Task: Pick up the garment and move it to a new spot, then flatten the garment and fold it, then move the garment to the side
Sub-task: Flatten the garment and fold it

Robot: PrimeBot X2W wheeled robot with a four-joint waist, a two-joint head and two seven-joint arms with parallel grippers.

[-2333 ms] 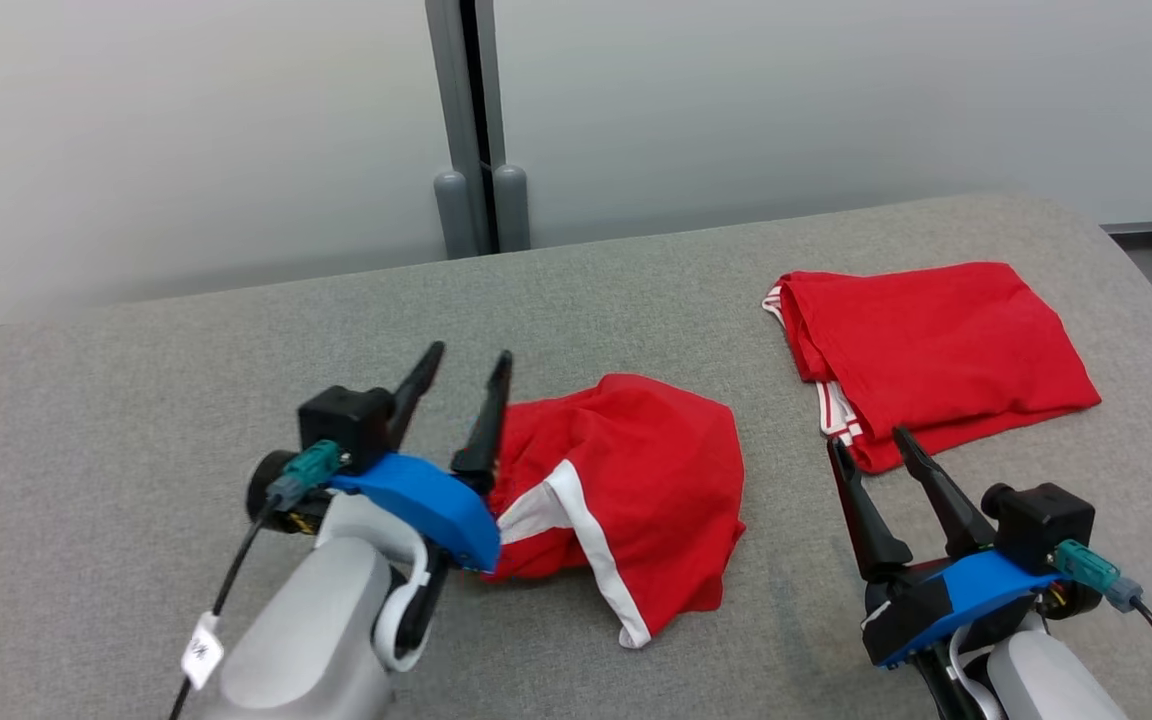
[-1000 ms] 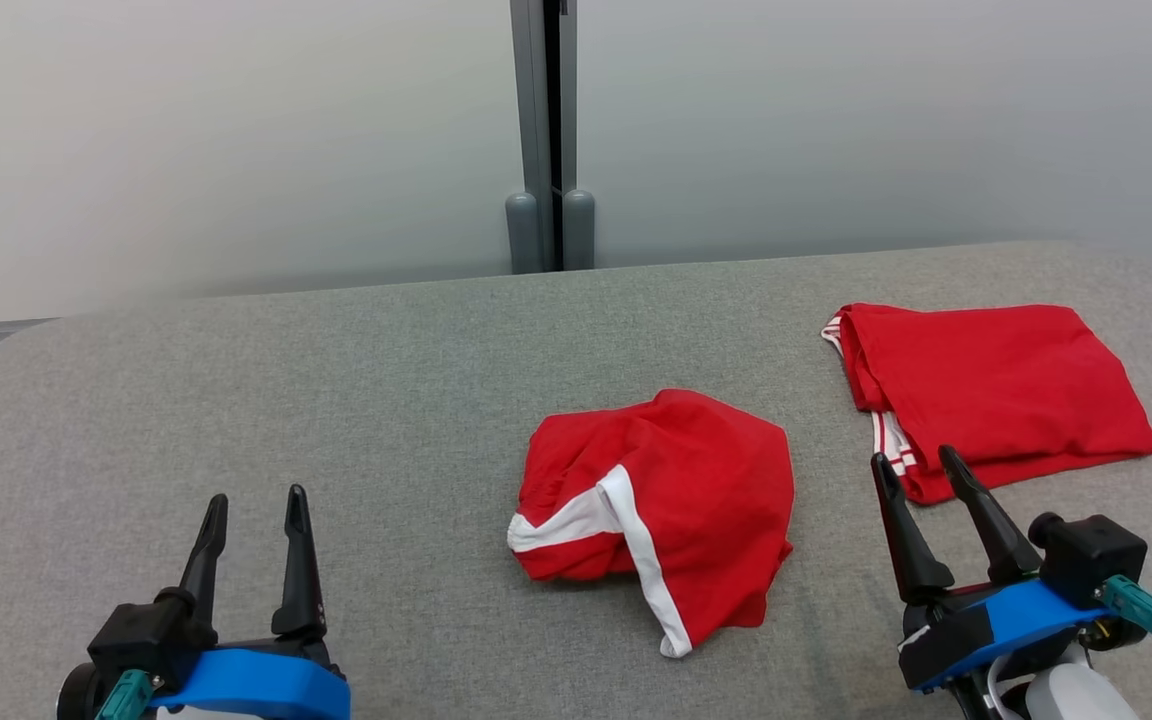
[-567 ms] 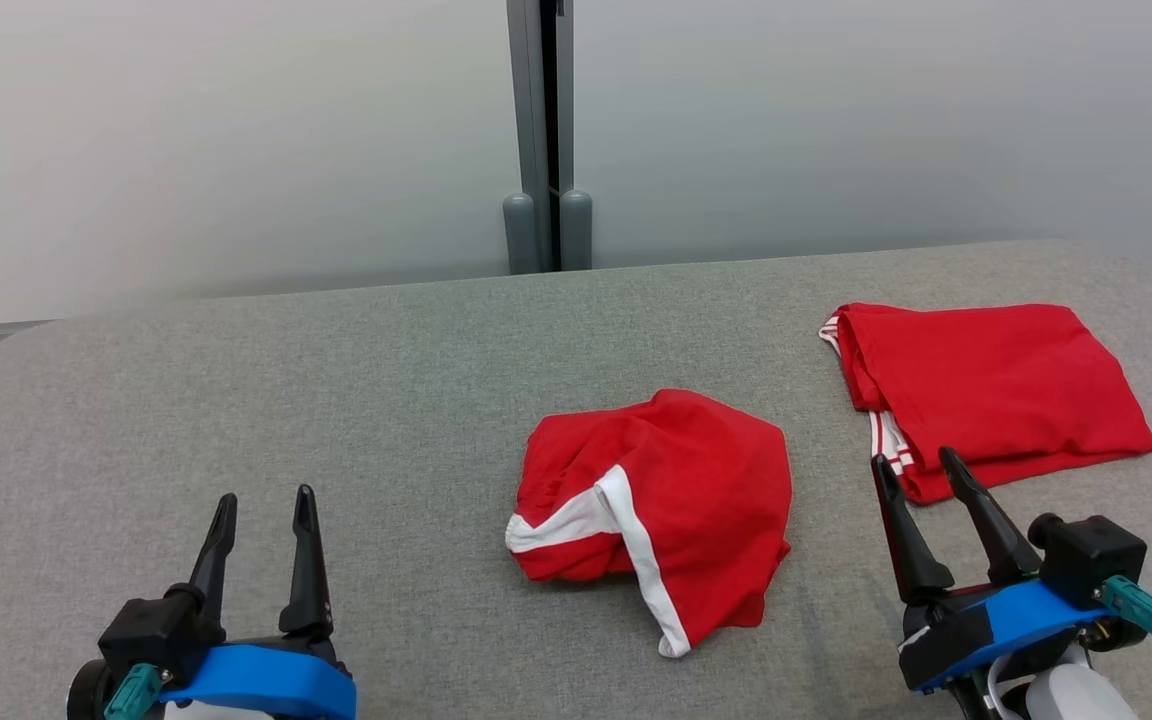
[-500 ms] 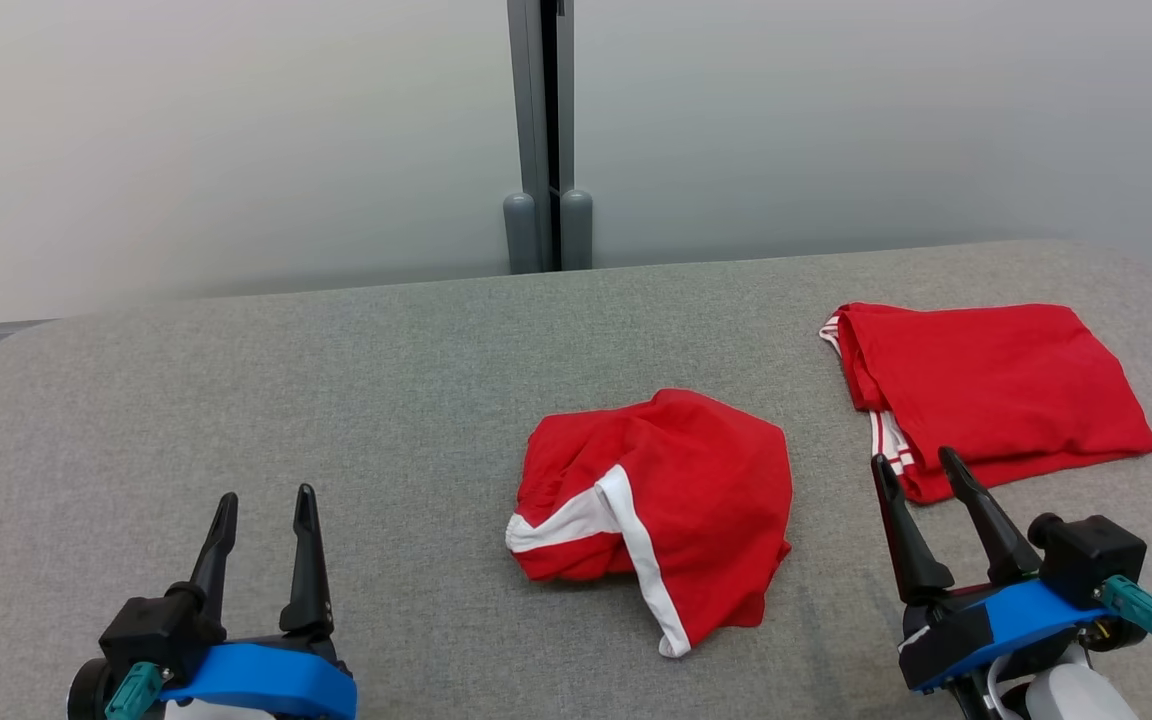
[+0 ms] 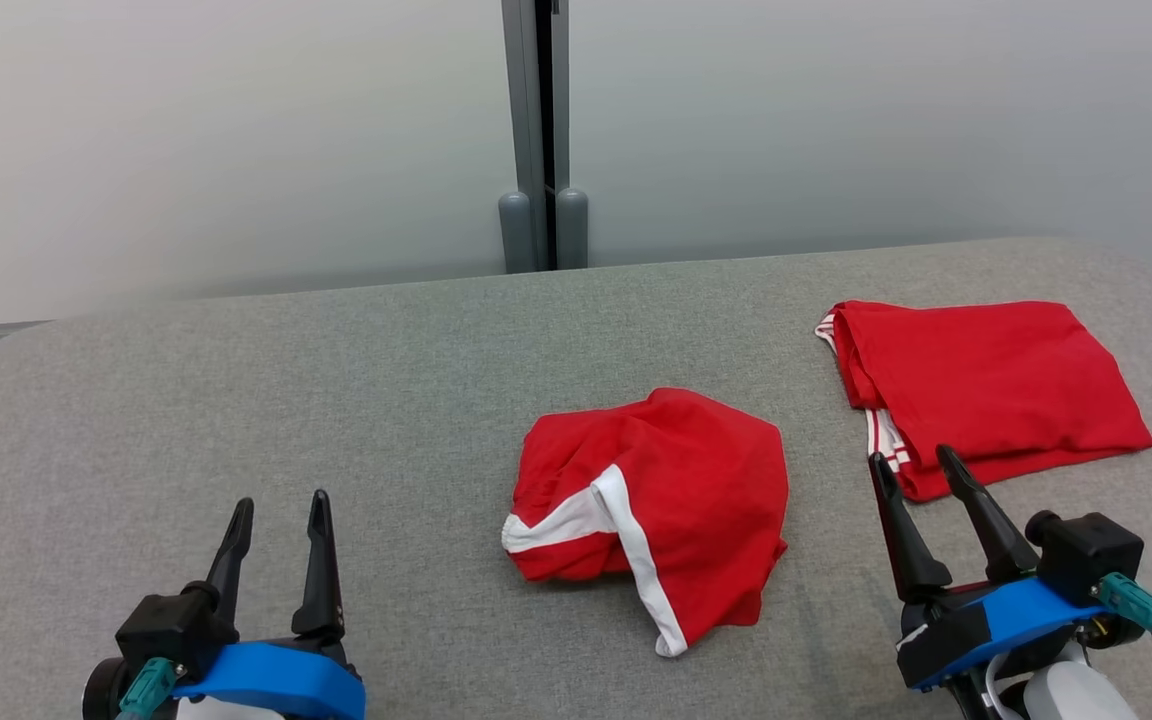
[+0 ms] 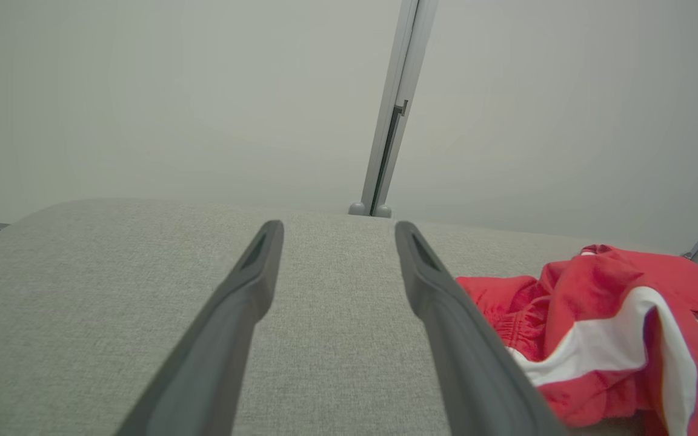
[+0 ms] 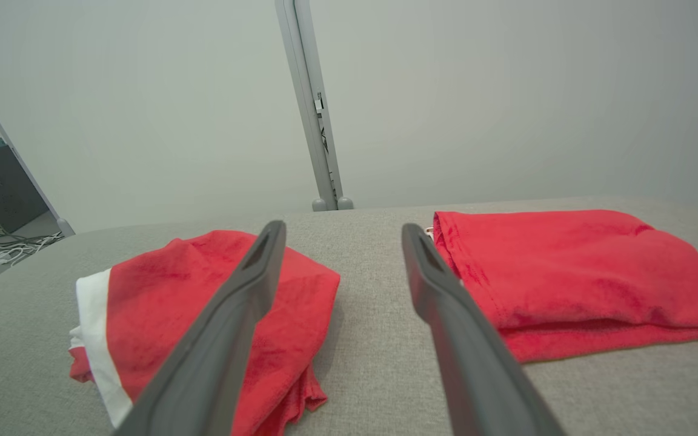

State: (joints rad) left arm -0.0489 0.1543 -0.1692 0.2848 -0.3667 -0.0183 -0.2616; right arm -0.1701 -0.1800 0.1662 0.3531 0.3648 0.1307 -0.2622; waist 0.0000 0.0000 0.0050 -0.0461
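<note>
Garment (image 5: 651, 505), red with a white stripe, lies in a loose heap near the middle of the grey padded table (image 5: 336, 400). It is not flat and not folded. I judge that the flattening, the folding and the move to the side are all left to do. Whether this heap is already at its new spot, I cannot tell. A second red garment (image 5: 986, 385) lies folded at the far right of the table and looks finished.

Both arms are low at the near edge, with the fingers pointing away from the robot. The left gripper (image 5: 281, 500) has its jaws apart and holds nothing; it is well apart from the heap, on its left. The right gripper (image 5: 909, 455) is also spread and empty, between the heap and the folded garment, with its tips near the front edge of the folded one.
</note>
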